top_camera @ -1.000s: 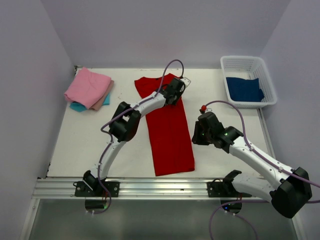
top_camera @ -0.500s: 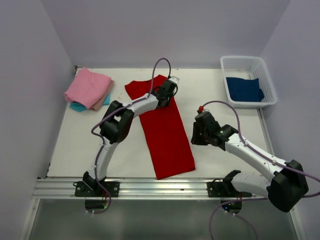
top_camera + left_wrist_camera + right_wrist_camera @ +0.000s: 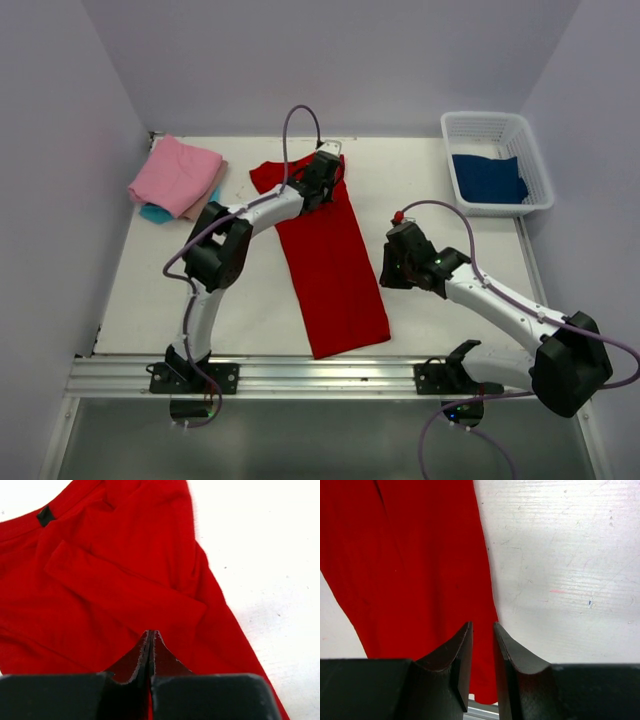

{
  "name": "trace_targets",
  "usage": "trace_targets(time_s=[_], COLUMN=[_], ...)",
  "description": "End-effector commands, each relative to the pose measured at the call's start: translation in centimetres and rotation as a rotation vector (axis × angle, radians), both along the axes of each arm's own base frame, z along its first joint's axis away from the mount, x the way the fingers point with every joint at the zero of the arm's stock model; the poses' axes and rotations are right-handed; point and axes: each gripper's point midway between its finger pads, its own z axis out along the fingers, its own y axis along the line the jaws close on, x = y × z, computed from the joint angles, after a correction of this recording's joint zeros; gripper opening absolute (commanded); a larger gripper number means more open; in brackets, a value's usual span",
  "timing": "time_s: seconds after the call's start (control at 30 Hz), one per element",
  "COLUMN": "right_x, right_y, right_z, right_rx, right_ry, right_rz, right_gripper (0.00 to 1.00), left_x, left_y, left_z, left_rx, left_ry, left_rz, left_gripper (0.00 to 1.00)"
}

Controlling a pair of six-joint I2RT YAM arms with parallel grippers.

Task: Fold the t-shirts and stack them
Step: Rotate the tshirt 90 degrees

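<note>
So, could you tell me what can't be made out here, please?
- Top view: folded pink cloth t-shirt covers most of the stack beneath.
- Top view: dark blue cloth in the white mesh basket, too small to identify.
- Left wrist view: shut left pincer hides whether it pinches the bright red t-shirt.

White worktop (image 3: 200, 290), scuffed, faint marks showing in close views, walls on three sides. Down middle: red t-shirt (image 3: 335, 270) lying flat, folded into long narrow strip, collar end toward back wall, lower end near front edge, whole strip slanting a little leftward toward back. One sleeve folded across body near collar. Back left corner: pile of folded shirts (image 3: 175, 178), pink on top, beige and turquoise edges peeking from under it. Back right corner: white mesh basket (image 3: 480, 125), well apart from red t-shirt.
</note>
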Motion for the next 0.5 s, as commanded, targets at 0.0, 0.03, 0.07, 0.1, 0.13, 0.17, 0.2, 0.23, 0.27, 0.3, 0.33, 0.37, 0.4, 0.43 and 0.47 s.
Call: trace_targets(time_s=[0.0, 0.03, 0.07, 0.1, 0.13, 0.17, 0.2, 0.23, 0.27, 0.3, 0.33, 0.37, 0.4, 0.43, 0.47], right_x=[0.5, 0.5, 0.5, 0.5, 0.6, 0.6, 0.8, 1.1, 1.7, 2.1, 3.2, 4.1, 5.4, 6.3, 7.1], right_y=[0.1, 0.1, 0.1, 0.1, 0.2, 0.2, 0.3, 0.5, 0.8, 0.8, 1.4, 1.8, 2.6, 3.0, 3.4], right_z=[0.1, 0.1, 0.1, 0.1, 0.0, -0.1, -0.1, 0.0, 0.3, 0.0, 1.1, 1.5, 1.8, 2.0, 2.0], right_rx=[0.001, 0.002, 0.002, 0.002, 0.001, -0.002, -0.002, -0.003, 0.001, -0.019, -0.018, -0.019, -0.023, -0.025, -0.032], right_ry=[-0.027, -0.03, -0.03, -0.03, -0.03, -0.026, -0.028, -0.04, -0.058, -0.052, -0.083, -0.099, -0.099, -0.099, -0.095], right_rz=[0.0, 0.001, 0.001, 0.001, 0.002, 0.002, 0.007, 0.018, 0.02, 0.024, 0.035, 0.037, 0.041, 0.057, 0.064], right_gripper=[0.26, 0.26, 0.26, 0.27, 0.27, 0.27, 0.29, 0.3, 0.33, 0.38, 0.39, 0.42, 0.43, 0.43, 0.43], left_x=[1.1, 1.0, 0.9, 1.2, 1.1, 1.2, 1.3, 1.4, 1.4, 1.6, 1.7, 1.8, 2.2, 2.3, 2.4], left_y=[1.2, 1.1, 0.7, 0.4, 0.3, 0.2, 0.3, 0.3, 0.5, 0.8, 1.2, 1.4, 2.1, 2.3, 2.7], left_z=[1.4, 1.2, 1.2, 1.7, 1.4, 1.5, 1.7, 1.9, 2.5, 2.8, 3.1, 3.8, 4.1, 4.3, 4.8], left_rx=[-0.097, -0.105, -0.117, -0.132, -0.129, -0.129, -0.127, -0.126, -0.133, -0.14, -0.144, -0.155, -0.158, -0.168, -0.173], left_ry=[-0.019, -0.018, -0.013, -0.032, -0.03, -0.036, -0.037, -0.04, -0.045, -0.052, -0.056, -0.064, -0.068, -0.063, -0.068], left_rz=[0.085, 0.08, 0.057, 0.042, 0.027, 0.008, 0.006, 0.006, 0.005, 0.01, 0.013, 0.013, 0.025, 0.024, 0.03], left_gripper=[0.0, 0.0, 0.0, 0.0, 0.11, 0.21, 0.28, 0.37, 0.44, 0.51, 0.61, 0.64, 0.7, 0.71, 0.71])
